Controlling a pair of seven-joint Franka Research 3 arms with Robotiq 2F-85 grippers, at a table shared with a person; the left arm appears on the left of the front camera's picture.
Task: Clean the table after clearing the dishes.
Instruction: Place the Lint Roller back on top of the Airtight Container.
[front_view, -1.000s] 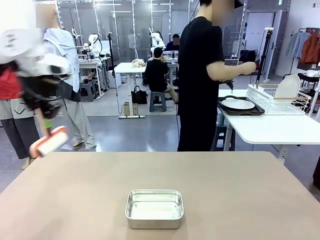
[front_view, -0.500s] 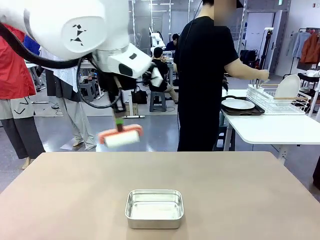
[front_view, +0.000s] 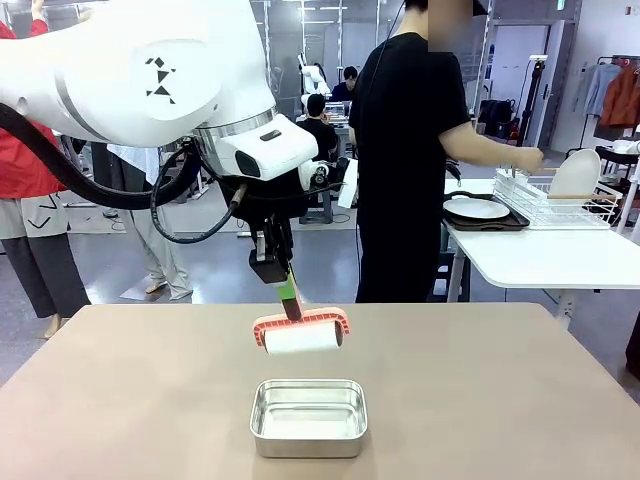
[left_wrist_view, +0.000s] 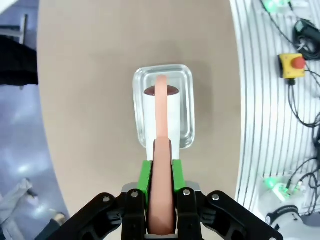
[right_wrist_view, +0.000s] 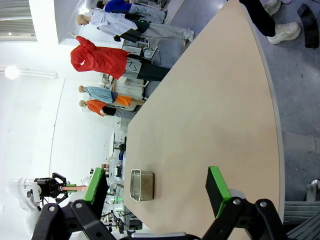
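Beige table (front_view: 480, 380) is lying bare around a steel pan (front_view: 308, 416); left gripper (front_view: 284, 283) is reaching down, clamping a lint roller (front_view: 301, 335) handle pointing toward 12 o'clock, roll lying crosswise; right gripper (right_wrist_view: 157, 192) is gaping empty.

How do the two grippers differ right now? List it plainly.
The left gripper is shut on the lint roller above the steel pan; the right gripper is open and holds nothing. The left points straight down at the table; the right looks along it. Both have green pads.
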